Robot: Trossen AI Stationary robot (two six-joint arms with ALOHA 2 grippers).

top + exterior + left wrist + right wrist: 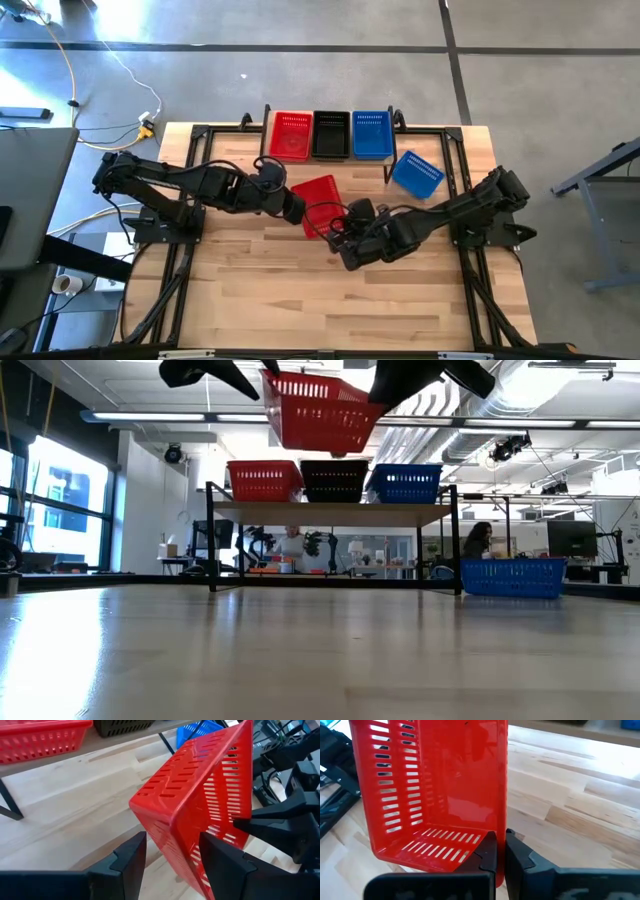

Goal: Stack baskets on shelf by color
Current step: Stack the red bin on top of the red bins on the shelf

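Note:
A red basket (318, 198) hangs tilted in the air over the table's middle, between my two grippers. My right gripper (332, 226) is shut on it from the near right. My left gripper (300, 210) is open at the basket's left, its fingers (129, 862) on either side of the basket's lower corner (175, 827). The shelf (335, 513) at the far edge carries a red basket (291, 135), a black basket (331, 135) and a blue basket (371, 135), side by side on their bottoms. Another blue basket (416, 173) lies on the table right of the shelf. My right gripper pinches one wall of the red basket at its rim (501, 822), one finger inside and one outside. The fingers slant down from the table's near right. The basket is lifted clear of the table and tilted, its open side turned toward this gripper. Whether my left gripper touches the basket I cannot tell.
The shelf's thin black legs (211, 538) stand on the table's far part. The loose blue basket (514, 576) sits beside the right leg. Bare wood (330, 300) stretches across the table's near half. People and desks show in the room beyond the table.

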